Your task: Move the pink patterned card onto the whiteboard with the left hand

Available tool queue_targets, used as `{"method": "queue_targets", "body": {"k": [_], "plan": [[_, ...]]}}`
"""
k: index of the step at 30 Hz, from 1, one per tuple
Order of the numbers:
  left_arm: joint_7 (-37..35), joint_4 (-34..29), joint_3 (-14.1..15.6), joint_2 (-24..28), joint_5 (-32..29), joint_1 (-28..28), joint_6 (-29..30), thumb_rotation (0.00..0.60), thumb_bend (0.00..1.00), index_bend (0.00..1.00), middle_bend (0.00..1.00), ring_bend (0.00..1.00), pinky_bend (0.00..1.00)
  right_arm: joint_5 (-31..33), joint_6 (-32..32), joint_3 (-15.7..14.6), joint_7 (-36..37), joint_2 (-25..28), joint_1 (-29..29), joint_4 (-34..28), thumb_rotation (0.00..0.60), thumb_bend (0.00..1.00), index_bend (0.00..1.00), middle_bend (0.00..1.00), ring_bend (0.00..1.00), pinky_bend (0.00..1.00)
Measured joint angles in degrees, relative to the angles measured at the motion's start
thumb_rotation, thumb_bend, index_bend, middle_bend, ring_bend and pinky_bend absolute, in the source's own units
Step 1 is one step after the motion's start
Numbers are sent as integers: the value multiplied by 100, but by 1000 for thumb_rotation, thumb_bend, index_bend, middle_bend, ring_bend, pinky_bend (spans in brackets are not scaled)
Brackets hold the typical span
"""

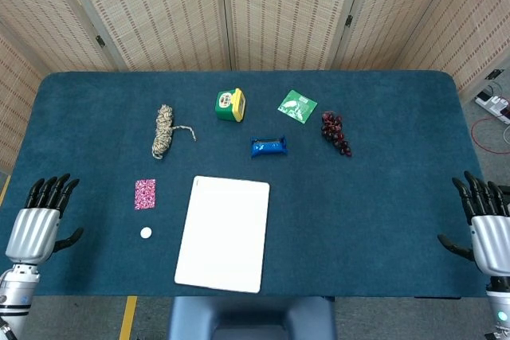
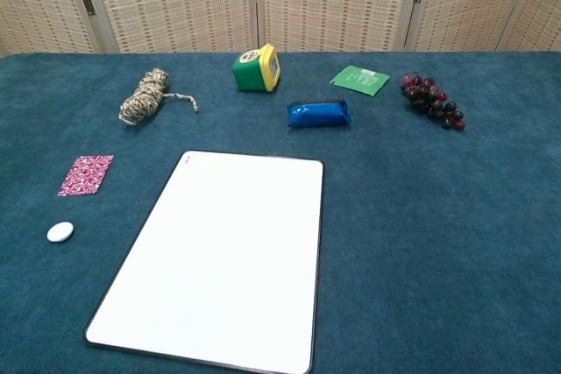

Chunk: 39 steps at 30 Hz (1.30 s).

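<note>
The pink patterned card (image 1: 145, 193) (image 2: 86, 174) lies flat on the blue cloth, left of the whiteboard (image 1: 224, 232) (image 2: 220, 256). My left hand (image 1: 38, 224) hovers at the table's near left edge, fingers spread and holding nothing, well to the left of the card. My right hand (image 1: 488, 228) is at the near right edge, fingers also spread and empty. Neither hand shows in the chest view.
A small white disc (image 1: 146, 232) (image 2: 60, 231) lies just in front of the card. Farther back are a coil of rope (image 1: 163, 130), a green and yellow box (image 1: 230, 105), a blue packet (image 1: 268, 146), a green sachet (image 1: 297, 106) and dark grapes (image 1: 335, 133).
</note>
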Motion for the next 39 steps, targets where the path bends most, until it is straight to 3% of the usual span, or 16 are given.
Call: {"method": "queue_targets", "body": {"k": [8, 12, 18, 21, 27, 39], "plan": [[-6, 186, -118, -23, -29, -471, -581, 600, 258, 136, 163, 190, 9, -30, -7, -4, 11, 57, -2, -44, 600, 114, 0, 0, 47, 0], [52, 289, -188, -60, -81, -754, -902, 600, 258, 169, 223, 253, 75, -17, -38, -1, 20, 63, 8, -49, 600, 113, 0, 0, 45, 0], [129, 610, -247, -225, -124, -1195, -1446, 600, 258, 191, 245, 267, 64, -14, -111, 3, 6, 69, 51, -65, 600, 114, 0, 0, 48, 0], [225, 714, -263, -316, -235, -1389, -1753, 600, 258, 179, 227, 221, 3, -14, -127, 1, 1, 68, 59, -60, 600, 114, 0, 0, 46, 0], [437, 750, -298, -457, -774, -1741, -2466, 600, 252, 153, 112, 88, 0, 21, -142, 23, 25, 85, 69, -46, 600, 113, 0, 0, 48, 0], [1018, 880, -267, -842, -1960, -2345, -3341, 600, 251, 165, 4, 0, 0, 75, -243, 45, 73, 69, 125, 26, 600, 114, 0, 0, 47, 0]]}}
